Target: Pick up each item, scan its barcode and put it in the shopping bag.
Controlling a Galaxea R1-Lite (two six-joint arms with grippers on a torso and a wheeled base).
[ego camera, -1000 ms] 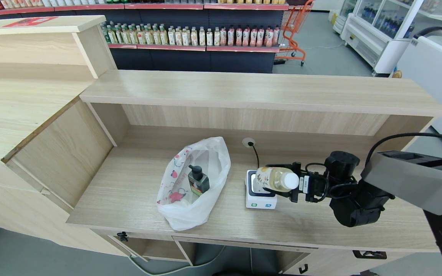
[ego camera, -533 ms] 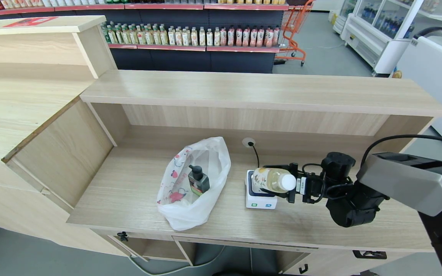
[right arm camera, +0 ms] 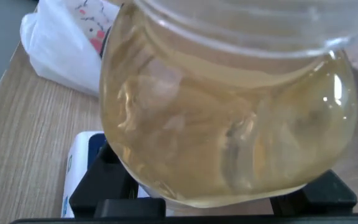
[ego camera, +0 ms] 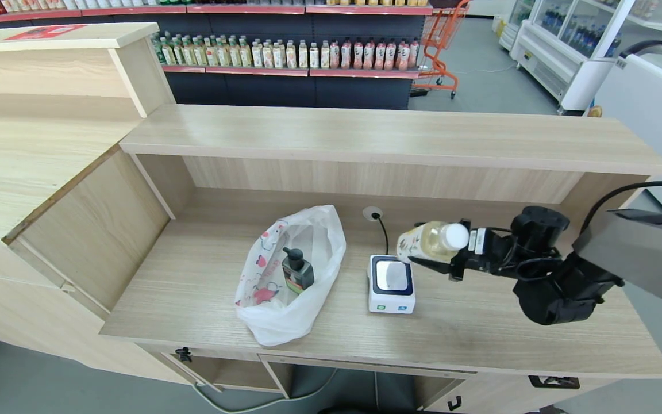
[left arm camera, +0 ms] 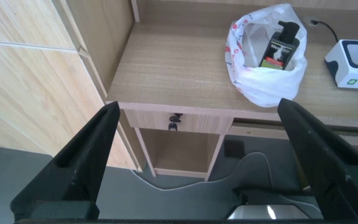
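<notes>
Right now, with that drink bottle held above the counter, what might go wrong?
1. The drink bottle lies sideways in the right tool; if it slips, it could drop beside the scanner.
2. The shopping bag is slumped, with a pump bottle already inside, so the drink bottle may snag its rim.

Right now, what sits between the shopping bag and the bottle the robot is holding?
The white barcode scanner, seen in the head view, sits between the shopping bag and the held bottle.
</notes>
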